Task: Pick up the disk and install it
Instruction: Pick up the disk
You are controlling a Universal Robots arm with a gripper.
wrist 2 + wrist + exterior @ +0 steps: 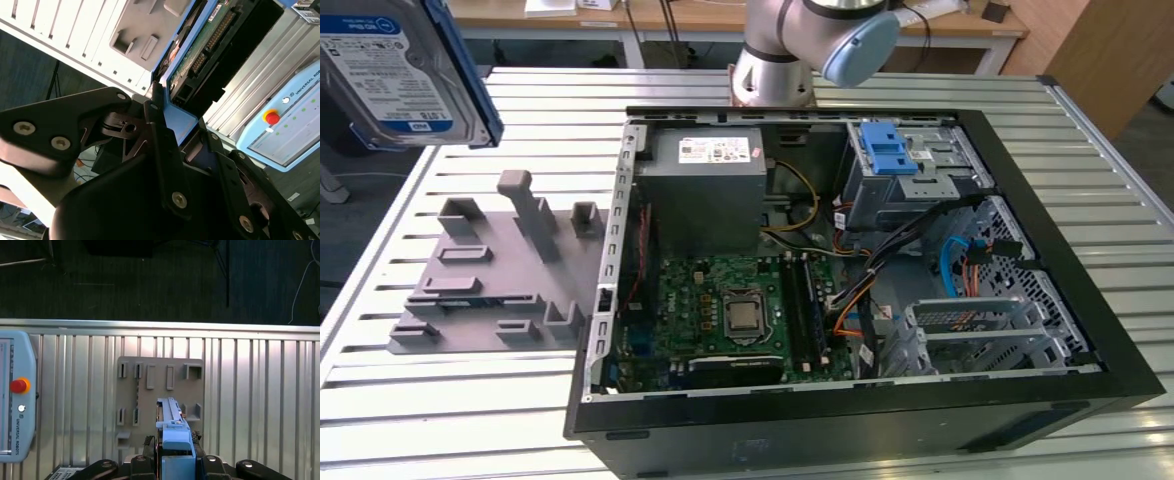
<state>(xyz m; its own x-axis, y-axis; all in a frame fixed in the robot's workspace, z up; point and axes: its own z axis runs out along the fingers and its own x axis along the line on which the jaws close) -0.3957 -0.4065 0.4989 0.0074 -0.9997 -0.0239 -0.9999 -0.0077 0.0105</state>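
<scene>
The disk (394,70) hangs high in the air at the exterior view's upper left, label side showing, with a blue rail along its edge. In both wrist views my gripper (176,462) is shut on the disk. The first wrist view shows the disk (174,432) edge-on, with the blue rail between the black fingers. In the second wrist view the disk's green circuit board (200,50) faces the camera, and the gripper (182,125) clamps the blue rail end. The disk hangs above the grey holder plate (160,385).
An open computer case (654,440) lies on the slatted metal table (480,420), with a drive bay and blue latch (887,150) at its far end. The grey holder plate (494,270) sits beside the case. A teach pendant (15,395) lies on the table. The arm's base (774,70) stands behind the case.
</scene>
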